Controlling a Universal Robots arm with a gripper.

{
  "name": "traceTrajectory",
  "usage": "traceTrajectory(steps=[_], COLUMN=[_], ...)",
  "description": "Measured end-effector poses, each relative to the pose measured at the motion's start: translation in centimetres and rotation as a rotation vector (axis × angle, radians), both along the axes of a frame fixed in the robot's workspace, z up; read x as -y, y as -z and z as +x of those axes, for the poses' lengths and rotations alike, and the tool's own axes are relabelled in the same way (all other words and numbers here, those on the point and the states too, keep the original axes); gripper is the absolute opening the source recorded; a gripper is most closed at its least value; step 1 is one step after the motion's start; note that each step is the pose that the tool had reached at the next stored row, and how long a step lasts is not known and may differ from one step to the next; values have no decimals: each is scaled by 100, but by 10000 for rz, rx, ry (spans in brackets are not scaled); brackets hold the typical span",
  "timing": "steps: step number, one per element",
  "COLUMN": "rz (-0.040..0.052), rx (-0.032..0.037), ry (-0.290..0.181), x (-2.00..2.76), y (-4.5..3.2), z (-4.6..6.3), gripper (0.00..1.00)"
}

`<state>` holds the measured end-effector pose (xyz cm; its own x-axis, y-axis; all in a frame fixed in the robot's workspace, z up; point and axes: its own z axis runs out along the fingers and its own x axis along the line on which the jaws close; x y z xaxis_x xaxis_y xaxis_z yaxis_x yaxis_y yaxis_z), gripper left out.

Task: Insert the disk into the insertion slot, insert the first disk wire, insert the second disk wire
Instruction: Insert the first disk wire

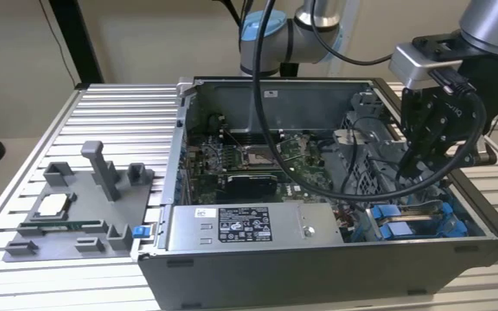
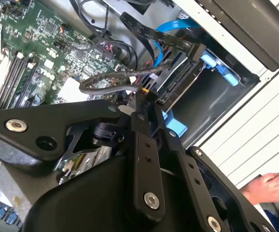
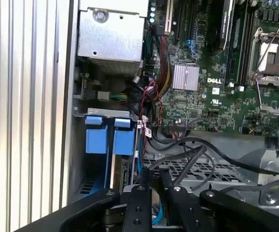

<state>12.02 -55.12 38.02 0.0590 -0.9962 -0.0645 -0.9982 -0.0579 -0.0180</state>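
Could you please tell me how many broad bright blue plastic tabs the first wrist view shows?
2: one bright blue plastic tab next to the grey metal case wall, the other right beside it. More may be hidden.

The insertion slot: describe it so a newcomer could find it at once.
Start at the open computer case on the slatted table. In its near corner at the exterior view's right, past the grey labelled power-supply box, sits the insertion slot. Its bright blue plastic rails set it apart.

Exterior view looks down on the whole open computer case (image 1: 318,275). Both wrist views peer in close, sharing the motherboard (image 2: 43,48) (image 3: 212,104).
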Motion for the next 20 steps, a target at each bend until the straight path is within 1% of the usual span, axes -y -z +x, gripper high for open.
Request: traceTrajectory(steps=[5,11,14,17,20], rz=[0,0,1,1,1], rx=[-54,-164,-204,-210,-210], ry=[1,1,1,3,1], x=[67,186,247,270,272], y=[9,28,42,51,53], z=[63,135,159,164,165], gripper=[0,0,0,0,0])
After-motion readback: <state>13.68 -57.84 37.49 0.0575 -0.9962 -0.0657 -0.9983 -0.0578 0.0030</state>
